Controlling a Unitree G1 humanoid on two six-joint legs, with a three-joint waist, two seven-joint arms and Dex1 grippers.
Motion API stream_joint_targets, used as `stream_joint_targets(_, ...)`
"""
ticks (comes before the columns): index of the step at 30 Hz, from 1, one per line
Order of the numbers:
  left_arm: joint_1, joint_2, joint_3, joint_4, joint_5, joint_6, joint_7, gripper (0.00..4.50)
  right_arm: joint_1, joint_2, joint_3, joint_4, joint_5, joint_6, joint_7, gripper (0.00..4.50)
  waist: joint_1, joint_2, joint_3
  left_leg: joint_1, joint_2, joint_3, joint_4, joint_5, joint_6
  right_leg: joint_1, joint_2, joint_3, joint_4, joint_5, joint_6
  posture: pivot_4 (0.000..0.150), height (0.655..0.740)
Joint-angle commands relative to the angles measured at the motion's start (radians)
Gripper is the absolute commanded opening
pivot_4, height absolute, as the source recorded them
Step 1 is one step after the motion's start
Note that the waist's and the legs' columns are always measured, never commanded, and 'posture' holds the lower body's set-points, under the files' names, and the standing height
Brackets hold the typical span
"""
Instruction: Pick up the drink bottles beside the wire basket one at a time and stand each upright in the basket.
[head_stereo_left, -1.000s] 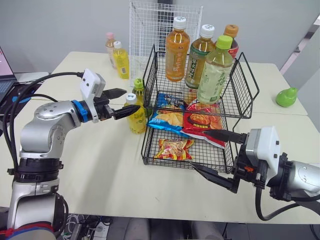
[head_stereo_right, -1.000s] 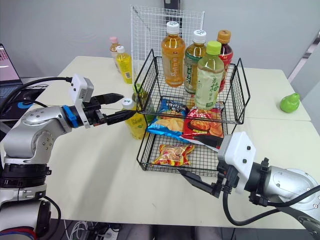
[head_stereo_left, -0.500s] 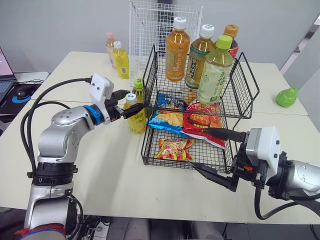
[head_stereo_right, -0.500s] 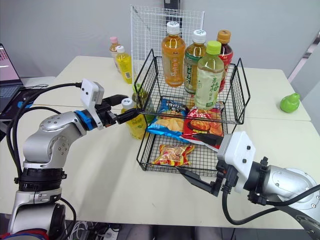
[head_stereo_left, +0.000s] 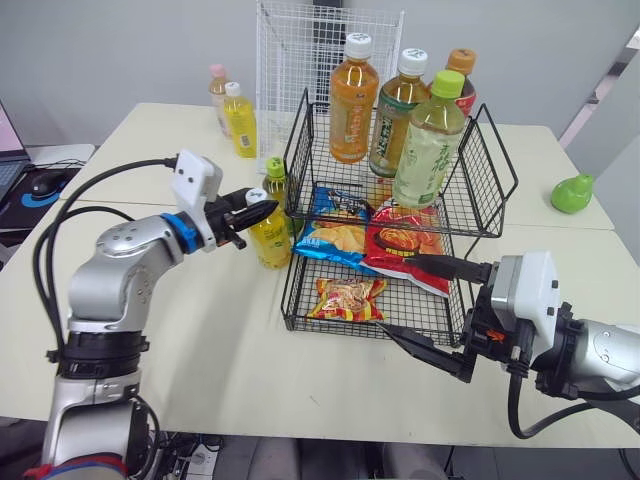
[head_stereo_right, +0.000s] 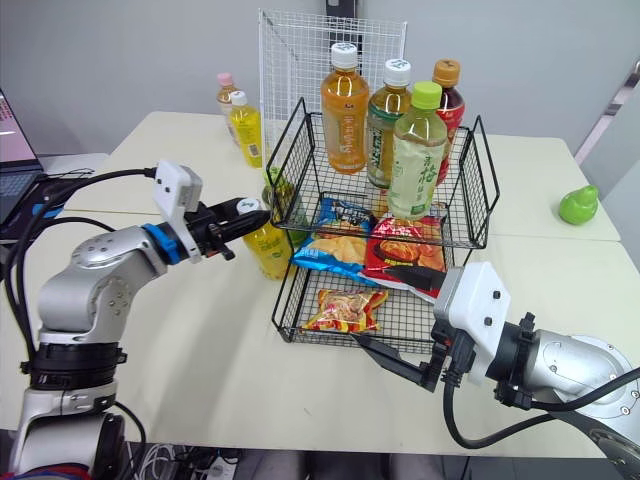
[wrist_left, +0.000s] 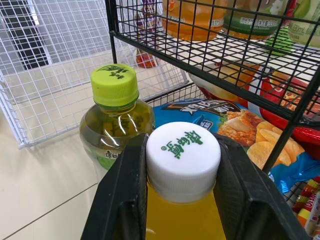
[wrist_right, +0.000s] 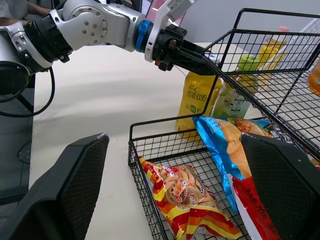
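Left hand (head_stereo_left: 255, 208) pinching cap (wrist_left: 183, 155) of yellow bottle (head_stereo_left: 272, 238) beside wire basket (head_stereo_left: 296, 140). Right hand (head_stereo_left: 400, 298) spread.

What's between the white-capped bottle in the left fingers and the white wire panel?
A green-capped bottle stands there, right next to the white-capped bottle; the left wrist view shows it.

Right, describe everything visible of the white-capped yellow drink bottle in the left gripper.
The clear plastic bottle of yellow drink has a ribbed white cap printed with green characters, and a yellow label. It stands upright on the beige table, beside the black wire basket and next to a green-capped bottle. The left gripper is clamped on its cap, one black finger each side.
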Motion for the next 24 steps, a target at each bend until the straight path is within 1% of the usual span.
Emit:
stream_joint_targets(1, -0.019, 0.110, 0.083, -0.067, -0.078, 0.056, -0.088, 1.36, -0.009, 0.006, -0.066, 0.000, 0.010, -0.033, 0.012, 4.50, -0.003, 0.000, 0.000, 0.000, 0.000, 0.000, 0.000, 0.000, 0.000, 0.000, 0.000, 0.000, 0.000, 0.000, 0.000, 0.150, 0.7360)
stream_joint_targets(3, -0.067, 0.180, 0.111, -0.046, -0.136, 0.133, -0.137, 1.36, -0.008, 0.005, -0.106, 0.015, 0.034, -0.042, 0.024, 4.50, -0.003, 0.000, 0.001, 0.000, 0.000, 0.000, -0.001, 0.000, 0.000, 0.000, 0.000, 0.000, -0.001, 0.000, 0.000, 0.150, 0.7360)
stream_joint_targets(5, -0.097, 0.217, 0.121, -0.031, -0.169, 0.176, -0.157, 1.36, -0.006, 0.002, -0.127, 0.021, 0.049, -0.044, 0.033, 4.50, -0.001, -0.001, 0.001, -0.001, 0.000, -0.001, -0.001, 0.000, 0.000, -0.001, 0.000, -0.001, -0.001, 0.000, 0.000, 0.150, 0.7360)
stream_joint_targets(8, -0.270, 0.320, 0.129, 0.065, -0.223, 0.272, -0.227, 1.36, 0.017, -0.021, -0.201, 0.039, 0.102, -0.042, 0.077, 4.50, 0.006, -0.004, 0.003, -0.001, -0.001, -0.001, -0.001, 0.000, 0.000, 0.000, 0.000, -0.002, -0.002, 0.000, 0.000, 0.150, 0.7360)
stream_joint_targets(10, -0.411, 0.381, 0.106, 0.162, -0.217, 0.295, -0.275, 1.36, 0.023, -0.037, -0.244, 0.054, 0.150, -0.035, 0.092, 4.50, 0.008, -0.005, 0.003, -0.003, -0.001, -0.003, 0.000, 0.000, 0.000, -0.001, 0.000, -0.004, -0.003, 0.000, 0.000, 0.150, 0.7360)
stream_joint_targets(13, -0.586, 0.424, 0.048, 0.297, -0.174, 0.292, -0.333, 1.36, 0.031, -0.055, -0.284, 0.068, 0.183, -0.028, 0.101, 4.50, 0.004, -0.005, 0.003, -0.005, -0.001, -0.002, 0.000, 0.000, 0.000, -0.001, 0.000, -0.004, -0.007, 0.001, 0.001, 0.150, 0.7360)
stream_joint_targets(14, -0.669, 0.432, 0.010, 0.354, -0.144, 0.280, -0.363, 1.36, 0.040, -0.062, -0.305, 0.075, 0.185, -0.025, 0.108, 4.50, 0.003, -0.005, 0.003, -0.006, -0.001, -0.002, -0.001, 0.000, 0.000, -0.001, 0.000, -0.004, -0.009, 0.001, 0.002, 0.150, 0.7360)
stream_joint_targets(17, -0.914, 0.404, -0.083, 0.516, -0.068, 0.266, -0.424, 1.36, 0.065, -0.079, -0.378, 0.101, 0.200, -0.018, 0.121, 4.50, 0.008, -0.005, 0.003, -0.008, -0.001, -0.004, 0.000, 0.000, 0.001, -0.002, 0.000, -0.005, -0.009, 0.001, 0.001, 0.150, 0.7360)
stream_joint_targets(19, -1.053, 0.356, -0.128, 0.622, -0.031, 0.263, -0.459, 1.36, 0.075, -0.086, -0.428, 0.121, 0.217, -0.015, 0.127, 4.50, 0.011, -0.005, 0.003, -0.011, -0.001, -0.005, 0.001, 0.000, 0.001, -0.005, 0.000, -0.006, -0.008, 0.001, 0.001, 0.150, 0.7360)
stream_joint_targets(21, -1.141, 0.311, -0.159, 0.704, 0.003, 0.250, -0.498, 1.36, 0.082, -0.094, -0.461, 0.134, 0.225, -0.010, 0.135, 4.50, 0.011, -0.005, 0.003, -0.013, -0.002, -0.005, 0.001, 0.000, 0.001, -0.005, 0.000, -0.006, -0.009, 0.001, 0.002, 0.150, 0.7360)
stream_joint_targets(24, -1.267, 0.187, -0.181, 0.832, 0.031, 0.242, -0.541, 1.36, 0.094, -0.106, -0.505, 0.150, 0.224, -0.004, 0.145, 4.50, 0.011, -0.005, 0.003, -0.013, -0.002, -0.005, 0.001, 0.000, 0.001, -0.005, 0.000, -0.006, -0.009, 0.001, 0.002, 0.150, 0.7360)
